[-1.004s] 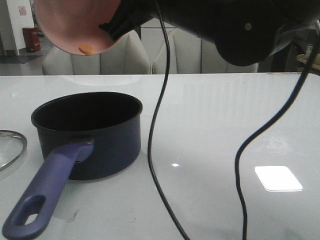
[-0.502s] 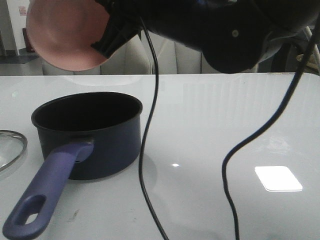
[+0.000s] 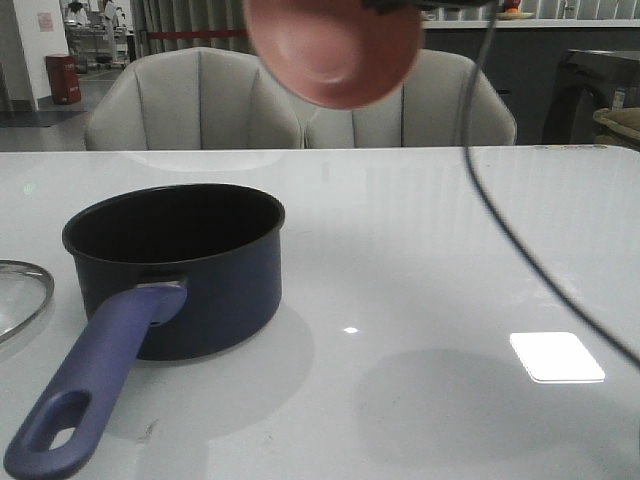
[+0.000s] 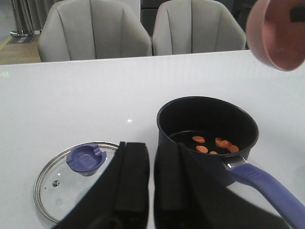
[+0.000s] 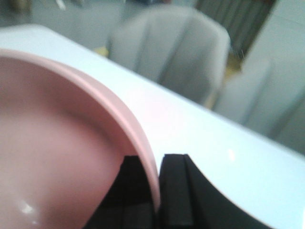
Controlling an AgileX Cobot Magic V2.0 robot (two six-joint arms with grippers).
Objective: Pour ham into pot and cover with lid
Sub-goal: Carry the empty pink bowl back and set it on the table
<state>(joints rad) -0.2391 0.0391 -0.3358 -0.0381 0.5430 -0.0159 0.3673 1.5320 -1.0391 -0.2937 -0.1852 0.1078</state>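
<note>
**Lid lies beside the left jaws, on the far side from the pot**

The ham [image 4: 213,144] lies in the pot [image 4: 208,134]: about 5 orange slices on the black floor, seen from the left wrist. The pouring step looks done. The pink bowl [image 3: 333,48] hangs tilted in the air above the white table [image 3: 450,250], to the right of the pot in the front view, with nothing visible inside it. The right gripper [image 5: 159,191] pinches the bowl's rim, 1 finger inside the wall and 1 outside.

What remains is the cover. The lid [image 4: 76,176] rests flat on the table, just beside the pot on the robot's left, not touching it as far as the views show. Its blue knob [image 4: 86,159] points up. The left gripper [image 4: 148,183] hovers over the gap between lid and pot, its 2 fingers nearly pressed together, holding nothing.

The left arm is clearly the nearer one, and the right is occupied. The knob sits to the side of the left jaws, away from the pot, so the next move probably calls for a short sideways shift, wider jaws and a descent onto the knob. The pot's handle [image 3: 95,390] points toward the robot and should not obstruct the lid's path.
</note>
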